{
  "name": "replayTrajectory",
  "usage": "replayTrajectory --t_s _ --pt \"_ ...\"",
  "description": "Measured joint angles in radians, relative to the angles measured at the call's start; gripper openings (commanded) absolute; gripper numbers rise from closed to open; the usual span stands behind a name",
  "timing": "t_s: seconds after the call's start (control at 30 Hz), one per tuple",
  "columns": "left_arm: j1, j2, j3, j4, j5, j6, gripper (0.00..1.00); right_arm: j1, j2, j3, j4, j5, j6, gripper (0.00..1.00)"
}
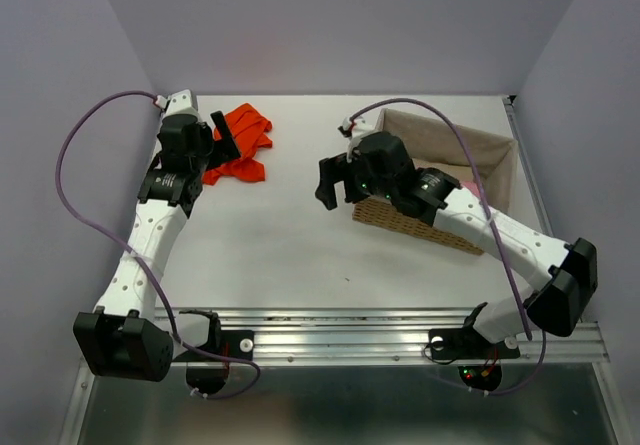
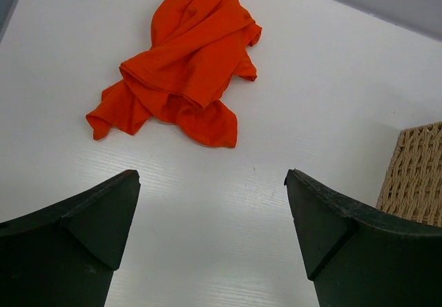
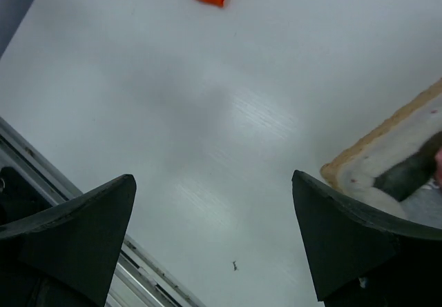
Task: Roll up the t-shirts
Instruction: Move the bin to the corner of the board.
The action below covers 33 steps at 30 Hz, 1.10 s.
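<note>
Just ahead of your left gripper point(image 2: 213, 177) (wide, empty) lies the crumpled orange t-shirt point(image 2: 186, 65); flatten it first, probably by the near hem. Right gripper point(image 3: 214, 177) is gaping empty too.

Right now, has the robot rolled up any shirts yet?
Not yet. Done: nothing looks rolled; the orange shirt lies crumpled on the table. In hand: nothing. The left gripper and right gripper are both open and empty, the left one close to the shirt. Left: probably flattening and rolling that shirt, plus any shirts in the basket, whose inside is mostly hidden by the right arm.
</note>
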Motion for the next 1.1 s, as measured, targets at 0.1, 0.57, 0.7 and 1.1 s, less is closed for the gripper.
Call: replayTrajectory --t_s 0.1,0.57,0.7,1.1 --pt "0.000 -0.011 0.000 0.001 -0.011 0.000 0.99 0.066 0.057 -0.022 0.001 -0.002 0.002 1.00" --pt "0.000 0.002 -0.034 0.019 -0.024 -0.024 0.99 0.085 0.123 -0.174 -0.010 0.119 0.076 1.00" --pt "0.000 0.006 -0.047 0.032 -0.014 -0.025 0.99 0.035 0.125 -0.175 -0.003 0.163 0.070 1.00" --pt "0.000 0.074 -0.058 0.056 0.067 -0.063 0.99 -0.307 0.212 -0.140 0.140 0.174 -0.058 1.00"
